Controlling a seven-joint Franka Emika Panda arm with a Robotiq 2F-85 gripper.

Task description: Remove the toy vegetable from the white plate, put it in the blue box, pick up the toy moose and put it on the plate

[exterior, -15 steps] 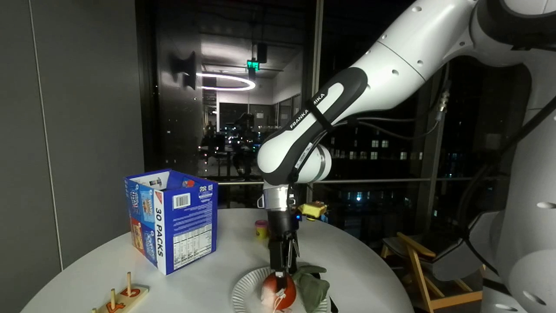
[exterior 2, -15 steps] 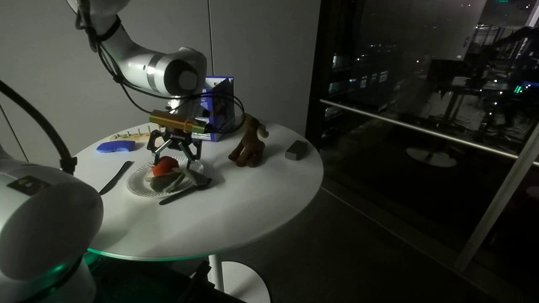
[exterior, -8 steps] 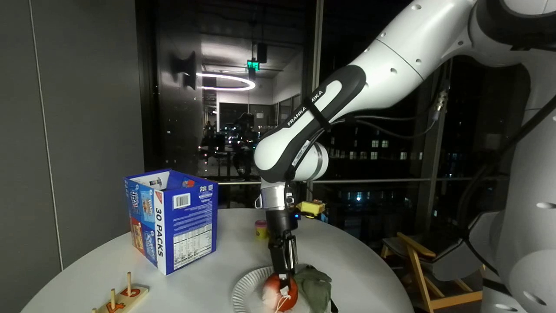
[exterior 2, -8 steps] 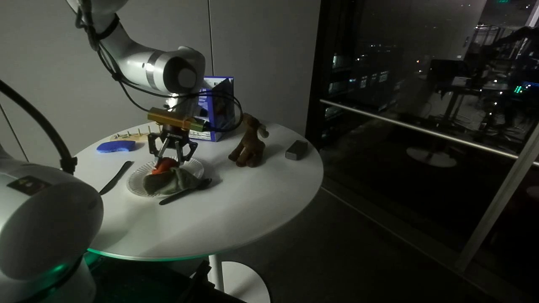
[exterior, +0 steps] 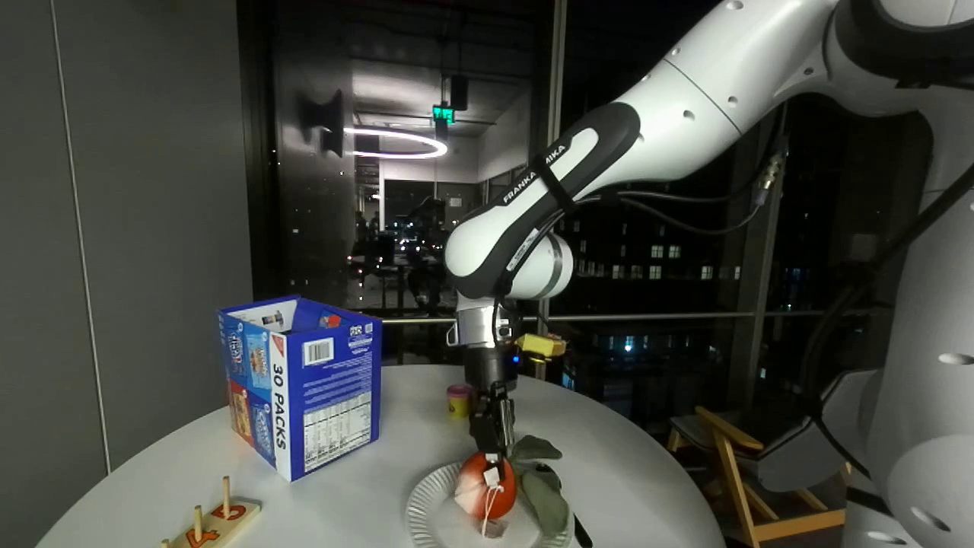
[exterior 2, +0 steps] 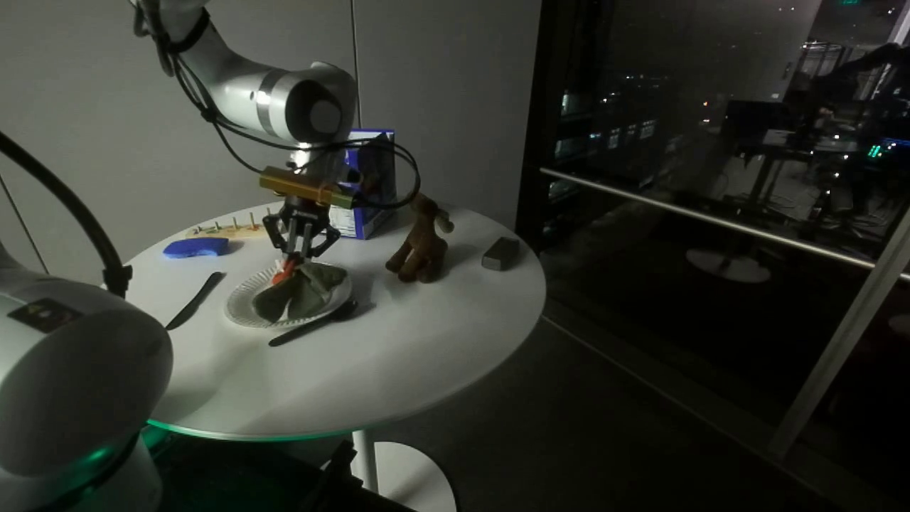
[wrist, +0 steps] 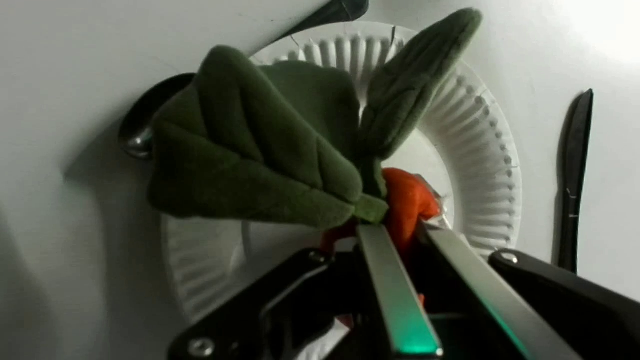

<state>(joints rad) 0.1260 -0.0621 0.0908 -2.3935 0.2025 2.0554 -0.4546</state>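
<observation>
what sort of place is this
Likely an office or similar workplace at night: tall dark glass panes with small lit windows showing through, a glowing green sign, apparently for an exit, and a round white pedestal table.

In an exterior view, the paper plate (exterior 2: 243,303), under the plush vegetable (exterior 2: 306,290), lay between knife (exterior 2: 195,301) and spoon (exterior 2: 311,326), left of the plush moose (exterior 2: 421,247), before the snack carton (exterior 2: 374,181).

Red-and-white vegetable (exterior: 473,493), green leaves (wrist: 250,170), white plate (wrist: 485,145), printed blue box (exterior: 331,388), brown moose (exterior 2: 424,247)
</observation>
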